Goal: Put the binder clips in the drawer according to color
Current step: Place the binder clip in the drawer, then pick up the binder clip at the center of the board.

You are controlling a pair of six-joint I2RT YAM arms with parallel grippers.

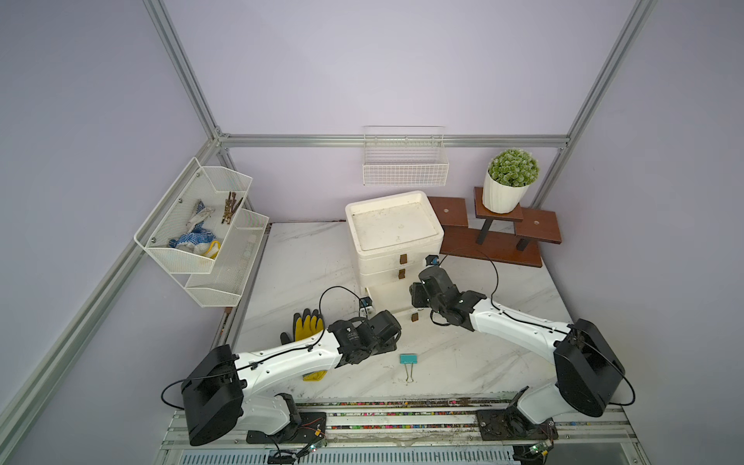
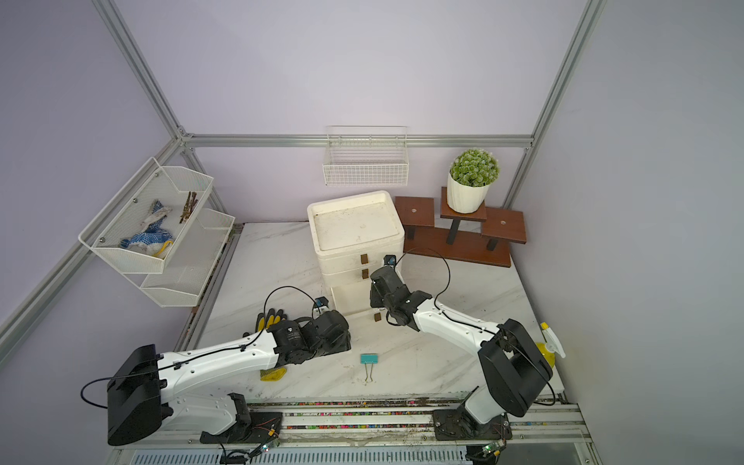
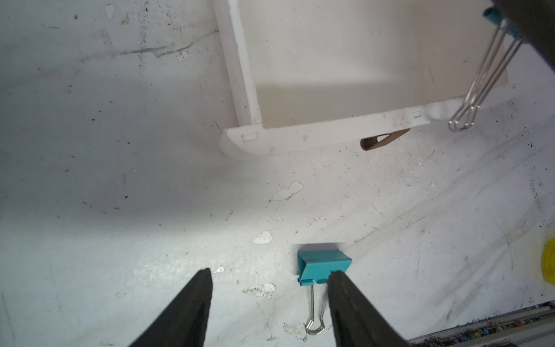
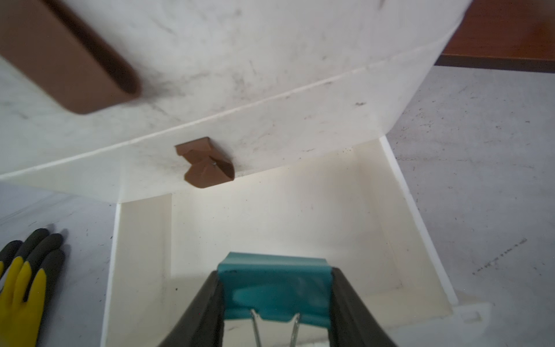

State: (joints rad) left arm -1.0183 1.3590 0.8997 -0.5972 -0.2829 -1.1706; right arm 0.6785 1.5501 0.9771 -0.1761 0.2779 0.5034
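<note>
Release height matters most for this step. In a top view, a teal loose clip (image 1: pixel 408 358) lies on the worktop (image 1: pixel 463 362) in front of the open bottom drawer (image 1: pixel 384 296); the wrists hide both tools. From the left wrist, the left tool (image 3: pixel 270 272) stands released, with one finger overlapping the loose clip's corner. It should centre over the body before closing. From the right wrist, the right tool (image 4: pixel 275 276) grasps the held clip (image 4: pixel 274 296), also teal, by its sides above the drawer floor. A low, level release would probably stop it bouncing out.
</note>
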